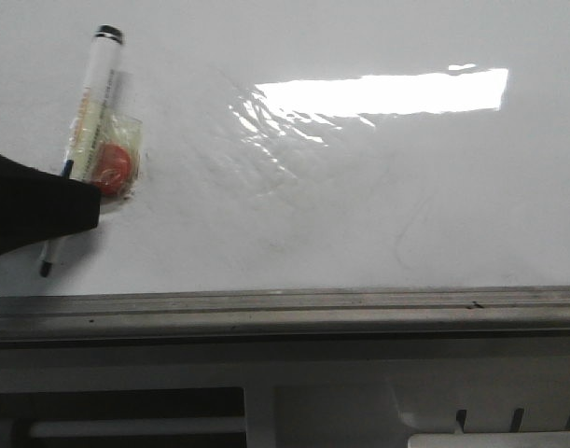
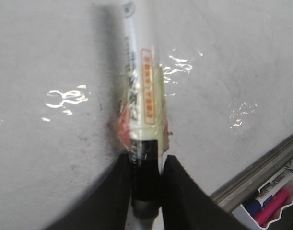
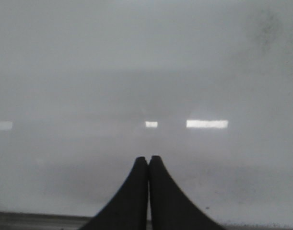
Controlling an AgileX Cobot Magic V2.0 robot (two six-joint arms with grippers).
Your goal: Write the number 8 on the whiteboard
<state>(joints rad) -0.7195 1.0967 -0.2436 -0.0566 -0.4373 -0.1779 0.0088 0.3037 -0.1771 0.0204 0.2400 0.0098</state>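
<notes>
Left gripper: clamped on the marker's dark end, one black finger on each side of the barrel.
Marker: white barrel with an orange label, wrapped in clear tape with a red-orange blob; in the front view it lies tilted at the board's left side, black end away from the robot, thin tip at or just over the surface.
Right gripper: fingertips pressed together, nothing between them, pointed at blurred white board.
Whiteboard: glossy, bright glare patch, faint grey smudges; no black drawn figure visible on it.
Edge rail: grey metal, along the board's near side.
Spare markers: blue and pink, in a tray beyond the rail.
</notes>
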